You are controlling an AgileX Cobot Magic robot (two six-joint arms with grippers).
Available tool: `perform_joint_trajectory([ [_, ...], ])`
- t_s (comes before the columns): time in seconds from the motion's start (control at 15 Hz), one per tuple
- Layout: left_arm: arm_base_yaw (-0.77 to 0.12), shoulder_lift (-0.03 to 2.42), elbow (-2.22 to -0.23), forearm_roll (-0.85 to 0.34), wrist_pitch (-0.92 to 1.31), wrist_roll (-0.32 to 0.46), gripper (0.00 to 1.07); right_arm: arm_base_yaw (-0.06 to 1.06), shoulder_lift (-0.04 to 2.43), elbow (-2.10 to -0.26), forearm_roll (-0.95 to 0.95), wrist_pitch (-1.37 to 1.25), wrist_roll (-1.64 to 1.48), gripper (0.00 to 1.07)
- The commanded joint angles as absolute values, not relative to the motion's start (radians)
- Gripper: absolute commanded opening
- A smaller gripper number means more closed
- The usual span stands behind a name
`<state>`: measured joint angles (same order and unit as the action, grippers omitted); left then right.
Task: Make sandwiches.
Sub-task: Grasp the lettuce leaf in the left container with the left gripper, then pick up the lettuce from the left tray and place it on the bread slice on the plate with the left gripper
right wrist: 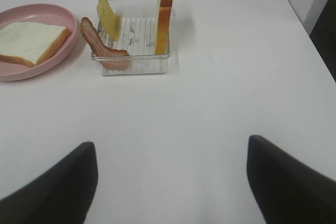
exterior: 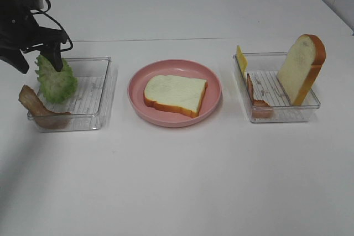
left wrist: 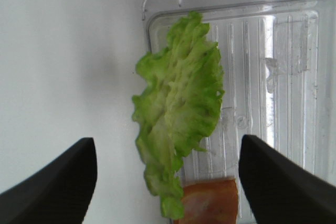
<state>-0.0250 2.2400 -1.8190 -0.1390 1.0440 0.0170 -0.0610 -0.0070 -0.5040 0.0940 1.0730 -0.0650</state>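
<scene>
One white bread slice (exterior: 175, 93) with an orange-brown crust lies flat on the pink plate (exterior: 213, 80); nothing is on top of it. Frilly green lettuce (exterior: 57, 81) stands on edge at the left side of the left clear tray (exterior: 95, 93). My left gripper (exterior: 41, 69) hangs over the leaf, open, one finger on each side. In the left wrist view the lettuce (left wrist: 178, 108) sits between the spread fingers (left wrist: 63, 182) of the left gripper (left wrist: 167, 142), apart from both. My right gripper (right wrist: 170, 142) is open over bare table, holding nothing.
A brown bacon strip (exterior: 38, 109) drapes over the left tray's near-left corner. The right clear tray (exterior: 276, 109) holds an upright bread slice (exterior: 301, 67), a yellow cheese slice (exterior: 241, 59) and a bacon strip (exterior: 255, 95). The pink plate sits between the trays.
</scene>
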Motion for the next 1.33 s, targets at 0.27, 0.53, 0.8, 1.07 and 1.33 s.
perform_joint_trajectory([
  [0.27, -0.029, 2.241, -1.813, -0.151, 1.031, 0.021, 0.45, -0.069, -0.019, -0.503, 0.091, 1.061, -0.064, 0.75],
  [0.53, -0.029, 2.241, -1.813, -0.152, 1.034, 0.020, 0.25, -0.069, -0.019, -0.503, 0.091, 1.061, -0.064, 0.75],
  [0.8, -0.028, 2.240, -1.813, -0.201, 1.074, 0.023, 0.00, -0.069, -0.019, -0.503, 0.091, 1.061, -0.064, 0.75],
  [1.07, -0.028, 2.185, -1.819, -0.286, 1.086, 0.074, 0.00, -0.069, -0.019, -0.503, 0.091, 1.061, -0.064, 0.75],
  [1.33, -0.035, 2.142, -1.856, -0.724, 1.097, 0.254, 0.00, -0.069, -0.019, -0.503, 0.091, 1.061, -0.064, 0.75],
])
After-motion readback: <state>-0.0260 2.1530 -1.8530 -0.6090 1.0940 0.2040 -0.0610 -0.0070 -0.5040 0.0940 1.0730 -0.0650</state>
